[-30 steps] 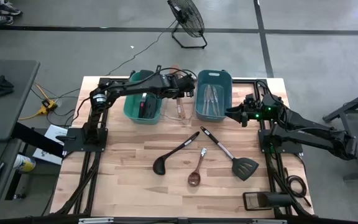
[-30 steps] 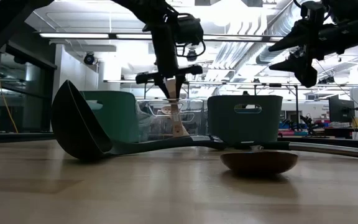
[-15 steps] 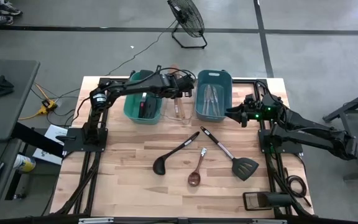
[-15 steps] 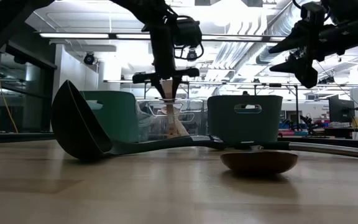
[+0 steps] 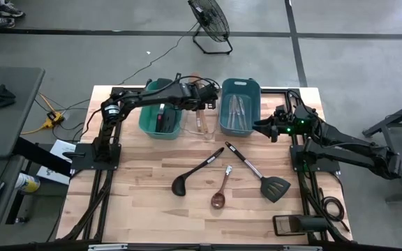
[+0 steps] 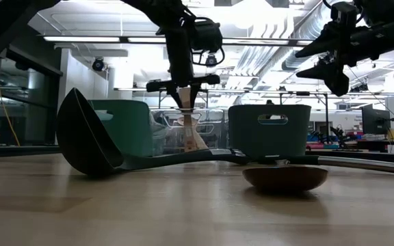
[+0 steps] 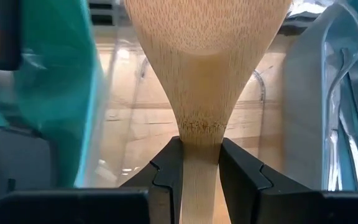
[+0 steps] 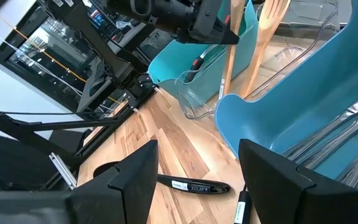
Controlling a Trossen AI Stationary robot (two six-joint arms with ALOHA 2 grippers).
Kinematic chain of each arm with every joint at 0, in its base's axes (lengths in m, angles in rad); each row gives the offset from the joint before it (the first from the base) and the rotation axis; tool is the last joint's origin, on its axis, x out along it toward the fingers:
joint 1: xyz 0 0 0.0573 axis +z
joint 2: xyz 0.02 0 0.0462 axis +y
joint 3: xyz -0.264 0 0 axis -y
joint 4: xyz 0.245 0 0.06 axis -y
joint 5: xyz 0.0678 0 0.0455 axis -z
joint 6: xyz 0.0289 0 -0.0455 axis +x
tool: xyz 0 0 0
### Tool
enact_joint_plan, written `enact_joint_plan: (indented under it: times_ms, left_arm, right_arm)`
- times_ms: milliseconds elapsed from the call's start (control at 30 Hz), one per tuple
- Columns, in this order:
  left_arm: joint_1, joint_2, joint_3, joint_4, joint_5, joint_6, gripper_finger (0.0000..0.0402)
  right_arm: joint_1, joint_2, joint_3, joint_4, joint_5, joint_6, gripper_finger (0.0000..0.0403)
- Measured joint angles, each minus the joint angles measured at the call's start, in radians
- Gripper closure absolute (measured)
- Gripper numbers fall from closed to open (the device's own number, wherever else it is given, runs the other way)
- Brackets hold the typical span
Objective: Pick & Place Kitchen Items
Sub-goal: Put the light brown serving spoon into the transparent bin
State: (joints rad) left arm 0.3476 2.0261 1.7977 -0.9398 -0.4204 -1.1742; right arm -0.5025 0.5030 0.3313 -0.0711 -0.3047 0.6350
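— Which step are you on?

— Placing. My left jaws pinch the handle of a wooden spatula, held blade-up over the clear bin at twelve o'clock on the worktop. Next, I judge: lower, then release.

— How does it look?

— Pale, speckled grain, broad blade narrowing to a flat handle. My right jaws wait spread at three o'clock.

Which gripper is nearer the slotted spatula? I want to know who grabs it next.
Right. The right gripper hovers beside the blue bin, up-table from the slotted spatula. The left gripper is farther, over the clear bin.
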Motion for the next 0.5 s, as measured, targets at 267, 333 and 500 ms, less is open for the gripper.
enact_joint_plan:
  times_ms: [267,333,500]
  left_arm:
    - [-0.001,0.015,-0.001,0.002,0.026,0.021,0.0325]
    - [0.000,0.015,-0.001,-0.002,0.033,0.025,0.0325]
    - [-0.001,0.015,-0.001,-0.002,0.036,0.025,0.0301]
  right_arm:
    - [0.000,0.000,0.000,0.000,0.018,-0.001,0.0188]
    - [0.000,0.000,0.000,0.000,0.017,-0.001,0.0188]
    - [0.000,0.000,0.000,0.000,0.016,-0.008,0.0188]
